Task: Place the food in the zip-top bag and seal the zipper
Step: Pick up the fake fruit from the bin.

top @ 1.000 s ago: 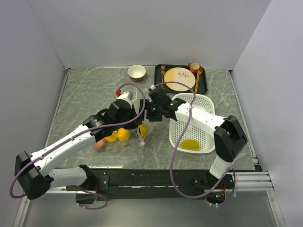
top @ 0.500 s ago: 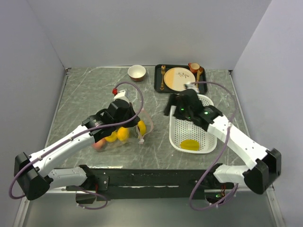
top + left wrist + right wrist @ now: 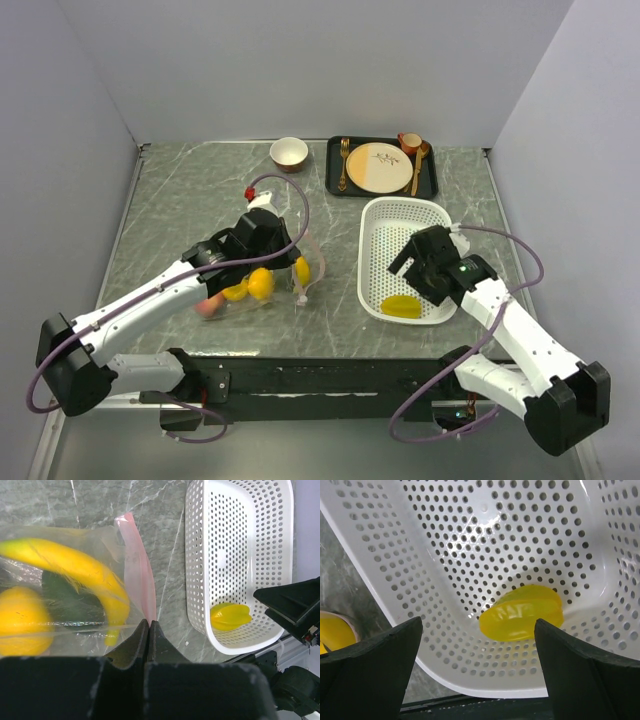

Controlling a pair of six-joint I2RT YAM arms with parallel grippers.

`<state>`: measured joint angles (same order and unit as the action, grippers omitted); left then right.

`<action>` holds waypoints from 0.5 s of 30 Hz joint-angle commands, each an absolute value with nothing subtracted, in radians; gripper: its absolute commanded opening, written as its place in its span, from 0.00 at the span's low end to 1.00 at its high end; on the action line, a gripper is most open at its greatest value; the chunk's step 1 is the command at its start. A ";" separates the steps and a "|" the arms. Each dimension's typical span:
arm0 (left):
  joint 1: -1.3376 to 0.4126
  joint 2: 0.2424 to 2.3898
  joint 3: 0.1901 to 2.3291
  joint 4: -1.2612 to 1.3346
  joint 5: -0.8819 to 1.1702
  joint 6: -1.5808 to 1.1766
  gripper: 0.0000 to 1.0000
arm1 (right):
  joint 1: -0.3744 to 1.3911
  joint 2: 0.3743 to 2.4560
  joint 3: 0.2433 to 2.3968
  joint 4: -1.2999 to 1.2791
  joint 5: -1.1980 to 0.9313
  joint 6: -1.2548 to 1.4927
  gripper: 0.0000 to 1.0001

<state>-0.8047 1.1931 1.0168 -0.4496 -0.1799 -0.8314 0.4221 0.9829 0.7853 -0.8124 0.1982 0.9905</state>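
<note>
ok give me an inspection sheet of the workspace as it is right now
surface: grey veined table, nothing seen amiss
job's things: bag lies on the table, holding banana and round fruit; zipper pinched near its middle; yellow piece in basket, not yet bagged
clutter: basket, bowl, tray with plate and cutlery
grippers: left gripper shut on zipper; right gripper open above yellow piece
cables: purple cables loop off both arms, one arcs above the bag
surroundings: plain walls on three sides
</note>
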 commanded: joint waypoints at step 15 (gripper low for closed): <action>-0.802 1.204 1.040 -0.405 -0.161 -0.819 0.01 | 0.423 1.112 0.788 -0.867 0.209 1.114 1.00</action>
<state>-0.8047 1.1961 1.0168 -0.4458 -0.1753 -0.8291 0.4221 1.0786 0.7807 -0.8753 0.1978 1.1030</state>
